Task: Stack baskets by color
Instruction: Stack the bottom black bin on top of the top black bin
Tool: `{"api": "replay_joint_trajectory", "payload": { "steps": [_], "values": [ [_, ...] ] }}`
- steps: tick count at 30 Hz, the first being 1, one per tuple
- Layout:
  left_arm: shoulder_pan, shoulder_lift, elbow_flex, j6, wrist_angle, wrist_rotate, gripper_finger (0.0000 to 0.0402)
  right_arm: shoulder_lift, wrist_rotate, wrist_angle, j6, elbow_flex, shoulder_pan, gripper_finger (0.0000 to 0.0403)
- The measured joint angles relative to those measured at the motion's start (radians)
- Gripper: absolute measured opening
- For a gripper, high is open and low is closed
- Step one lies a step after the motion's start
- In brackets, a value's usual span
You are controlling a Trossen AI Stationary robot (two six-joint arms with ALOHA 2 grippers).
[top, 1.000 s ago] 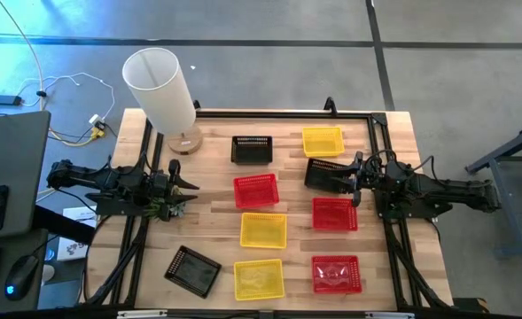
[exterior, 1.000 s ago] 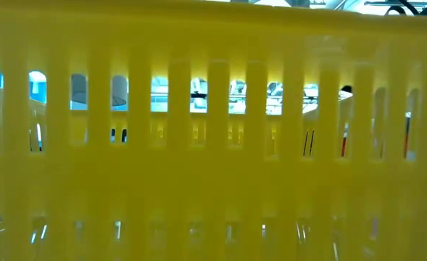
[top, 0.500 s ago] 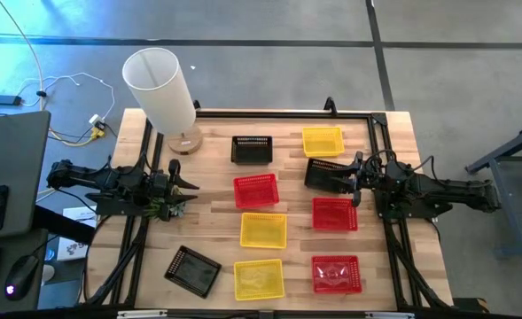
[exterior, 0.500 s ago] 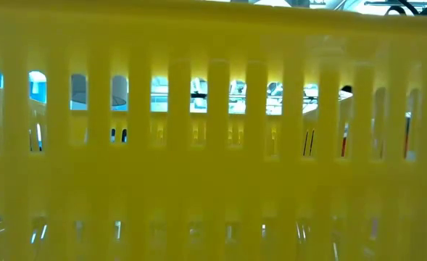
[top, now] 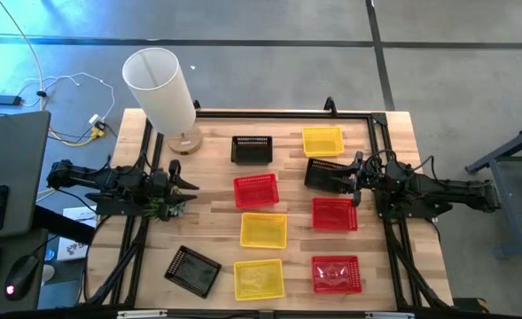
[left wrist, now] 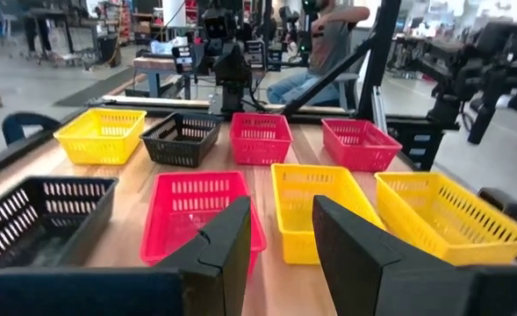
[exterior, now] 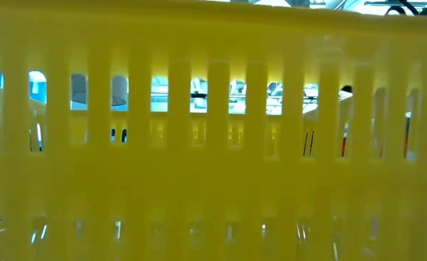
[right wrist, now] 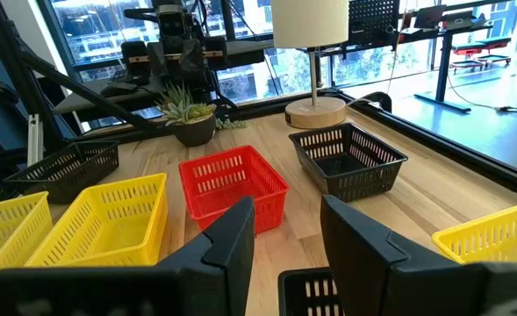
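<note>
High view: black basket (top: 324, 173) lies just beside right pincer (top: 356, 175).

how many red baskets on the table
3, none stacked: one mid-table, one just in front of the right hand, one at the near edge on the right. None look hidden from above.

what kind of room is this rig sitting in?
Likely a robotics lab or workshop. Behind the wooden table, the left wrist view shows workbenches with equipment and a seated person. The right wrist view shows large windows and a desk; a monitor stands beside the table.
</note>
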Motion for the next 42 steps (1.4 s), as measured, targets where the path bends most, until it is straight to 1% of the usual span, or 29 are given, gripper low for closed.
{"api": "replay_joint_trajectory", "payload": {
  "steps": [5, 9, 13, 20, 26, 28, 32, 35, 42],
  "values": [
    [0.001, 0.0, 0.001, -0.063, 0.065, 0.021, 0.0113, 0.0, 0.0, 0.0, 0.0, 0.0, 0.0, 0.0122],
    [0.001, 0.015, 0.046, -0.063, 0.069, 0.049, 0.0113, 0.0, 0.0, 0.0, 0.0, 0.0, 0.0, 0.0122],
    [0.001, 0.074, 0.101, -0.021, 0.037, 0.048, 0.0113, 0.0, 0.0, 0.0, 0.0, 0.0, 0.0, 0.0122],
    [0.0, 0.268, 0.252, 0.024, -0.054, 0.037, 0.0113, 0.0, 0.0, 0.0, 0.0, 0.0, 0.0, 0.0122],
    [0.0, 0.477, 0.422, 0.033, -0.232, 0.049, 0.0113, 0.0, 0.0, 0.0, 0.0, 0.0, 0.0, 0.0122],
    [-0.003, 0.548, 0.476, 0.034, -0.297, 0.075, 0.0113, 0.0, 0.0, 0.0, 0.0, 0.0, 0.0, 0.0122],
    [-0.03, 0.676, 0.56, 0.034, -0.375, 0.154, 0.0113, 0.0, 0.0, 0.0, 0.0, 0.0, 0.0, 0.0122],
    [-0.067, 0.748, 0.6, 0.032, -0.414, 0.184, 0.0113, 0.0, 0.0, 0.0, 0.0, 0.0, 0.0, 0.0122],
    [-0.15, 0.863, 0.619, -0.038, -0.43, 0.177, 0.0113, 0.0, 0.0, 0.0, 0.0, 0.0, 0.0, 0.0122]
  ]
}}
